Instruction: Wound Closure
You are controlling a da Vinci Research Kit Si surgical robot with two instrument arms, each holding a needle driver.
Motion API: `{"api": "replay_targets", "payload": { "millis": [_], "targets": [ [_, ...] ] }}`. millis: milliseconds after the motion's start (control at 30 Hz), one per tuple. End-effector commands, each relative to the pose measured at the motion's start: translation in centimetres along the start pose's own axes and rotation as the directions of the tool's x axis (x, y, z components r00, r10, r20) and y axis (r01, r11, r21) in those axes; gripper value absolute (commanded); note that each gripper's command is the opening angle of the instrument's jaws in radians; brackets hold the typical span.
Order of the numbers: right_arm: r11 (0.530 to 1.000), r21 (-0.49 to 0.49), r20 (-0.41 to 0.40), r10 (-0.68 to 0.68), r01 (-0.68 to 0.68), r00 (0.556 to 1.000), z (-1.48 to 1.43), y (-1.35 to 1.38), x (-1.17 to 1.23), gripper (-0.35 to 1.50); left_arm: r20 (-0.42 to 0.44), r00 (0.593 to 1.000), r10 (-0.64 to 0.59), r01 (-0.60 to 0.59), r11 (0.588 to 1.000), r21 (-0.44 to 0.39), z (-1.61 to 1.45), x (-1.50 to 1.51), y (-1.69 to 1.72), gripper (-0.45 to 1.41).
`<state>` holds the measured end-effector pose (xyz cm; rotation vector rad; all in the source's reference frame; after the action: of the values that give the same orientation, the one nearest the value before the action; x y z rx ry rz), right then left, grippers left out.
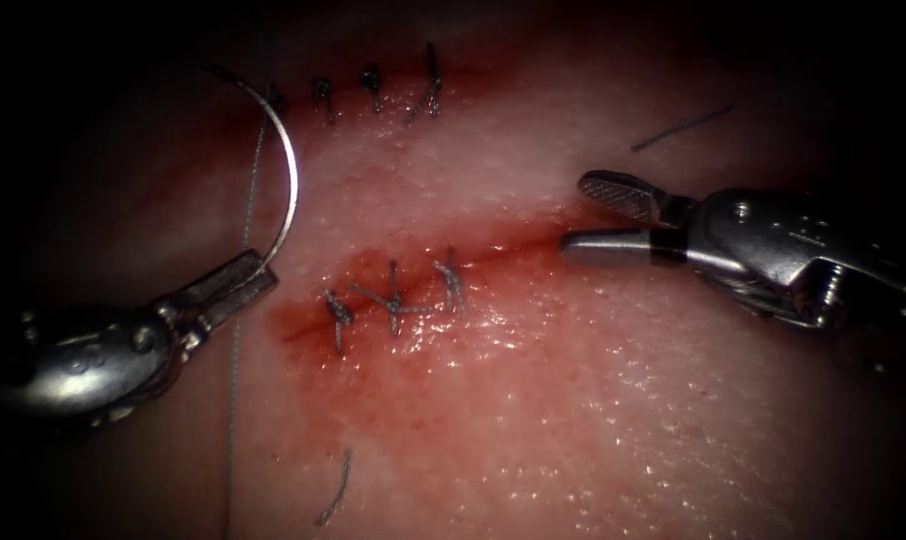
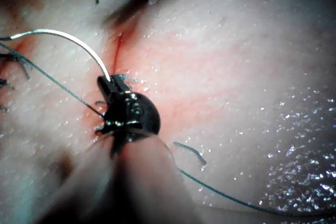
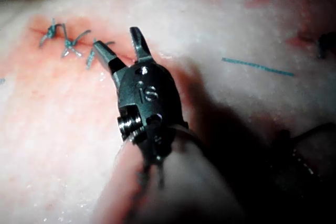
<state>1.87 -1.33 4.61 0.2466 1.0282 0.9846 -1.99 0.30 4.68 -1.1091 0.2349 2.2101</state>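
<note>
While your left tool (image 1: 235, 283) clamps the needle (image 1: 291, 170) near one end, clear of the tissue (image 1: 593, 400), your right tool (image 1: 591, 212) gapes wide, empty.

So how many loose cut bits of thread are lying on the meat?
2 loose bits of thread on the tissue: one above the open right tool, one below the stitched cut. Others may be hidden in the dark edges.
</note>
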Motion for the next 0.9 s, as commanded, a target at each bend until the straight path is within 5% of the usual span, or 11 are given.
{"api": "replay_targets", "payload": {
  "millis": [33,100,200,333,633,800,900],
  "targets": [
    [0.999,-0.009,0.023,0.038,-0.038,0.999,0.07,-0.09,-0.03,0.76,0.002,1.000,0.005,-0.005,1.000,0.013,0.13,0.01,0.13,-0.45],
    [0.997,-0.031,0.057,0.070,-0.068,0.996,0.05,-0.11,-0.02,0.76,-0.004,1.000,0.026,-0.026,0.999,0.024,0.28,0.10,0.26,-0.45],
    [0.992,-0.065,0.067,0.111,-0.106,0.992,0.04,-0.14,0.02,1.08,-0.025,0.998,0.054,-0.054,0.998,0.022,0.50,0.17,0.45,-0.45],
    [0.988,-0.091,0.062,0.127,-0.121,0.990,-0.02,-0.13,0.10,1.21,-0.047,0.995,0.086,-0.084,0.996,0.033,0.74,0.13,0.69,-0.45],
    [0.977,-0.156,0.059,0.153,-0.142,0.986,-0.13,-0.19,0.16,1.16,-0.036,0.985,0.168,-0.166,0.985,0.053,0.89,-0.06,0.90,-0.45],
    [0.972,-0.181,0.081,0.167,-0.150,0.983,-0.03,-0.27,0.18,0.69,-0.026,0.973,0.229,-0.226,0.971,0.074,0.95,-0.06,1.02,-0.45],
    [0.958,-0.238,0.088,0.185,-0.159,0.979,0.07,-0.33,0.20,0.68,0.001,0.964,0.266,-0.265,0.959,0.101,0.95,-0.05,1.08,-0.45]
  ]
}}
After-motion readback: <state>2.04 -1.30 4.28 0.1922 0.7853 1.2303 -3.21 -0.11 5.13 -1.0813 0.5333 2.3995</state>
